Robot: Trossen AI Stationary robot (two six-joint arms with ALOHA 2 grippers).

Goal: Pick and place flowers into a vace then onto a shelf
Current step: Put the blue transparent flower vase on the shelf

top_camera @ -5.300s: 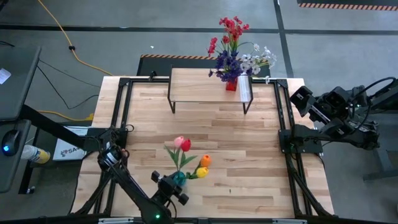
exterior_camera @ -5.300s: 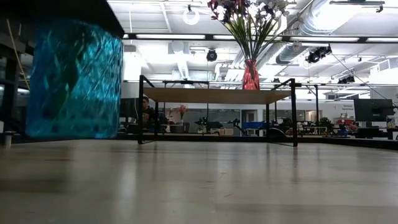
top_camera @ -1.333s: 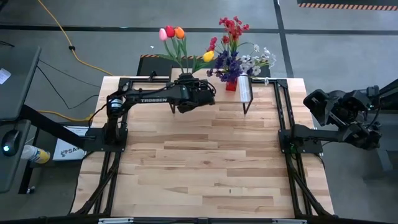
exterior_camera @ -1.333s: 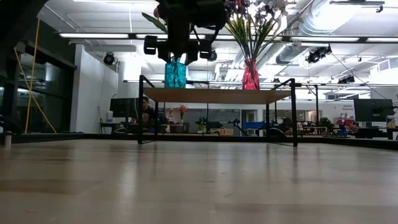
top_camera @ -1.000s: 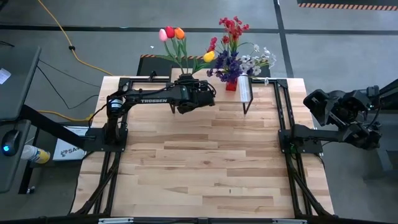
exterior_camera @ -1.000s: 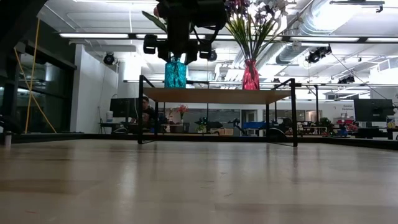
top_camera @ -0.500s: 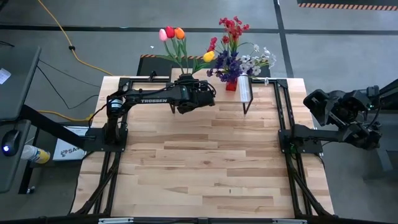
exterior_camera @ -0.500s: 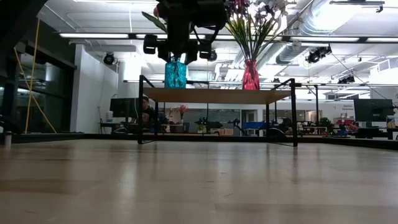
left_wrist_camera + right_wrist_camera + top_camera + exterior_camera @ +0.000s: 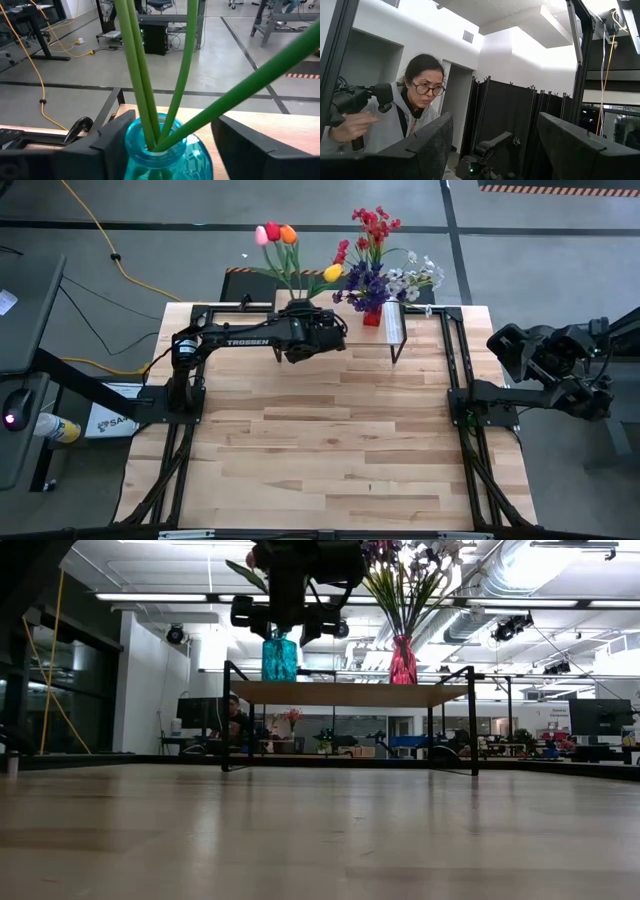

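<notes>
Wooden tabletop [image 9: 330, 440] bare across the near and middle stretch, black frame rails down both sides. Farther back, shelf [image 9: 300, 308] with light top on thin black legs, set at the far edge; seen level in the low view [image 9: 350, 693]. Left arm reaching across over the shelf's left half, left gripper [image 9: 303, 330] opening around a blue vase [image 9: 280, 657]; wrist view has both dark fingers [image 9: 105, 145] standing apart on either side of the vase [image 9: 165, 155]. Vase base at or just above the shelf top, left of centre; contact with the wood not clear. Tulips [image 9: 285, 242] standing in it: pink and orange heads together high, one yellow head leaning off toward the right, green stems [image 9: 150, 75] converging into the neck. Just beside, on the shelf's right end, red vase [image 9: 403, 660] upright, holding red, purple and white sprigs [image 9: 380, 265]; the yellow tulip close to the purple blossoms. Right arm parked well off the table's right edge, right gripper [image 9: 505, 345] clear of everything, fingers [image 9: 427, 145] spread wide with nothing between them. Beyond, through that wrist view, a person [image 9: 395, 120] in glasses and a grey top holding a dark handheld device.
</notes>
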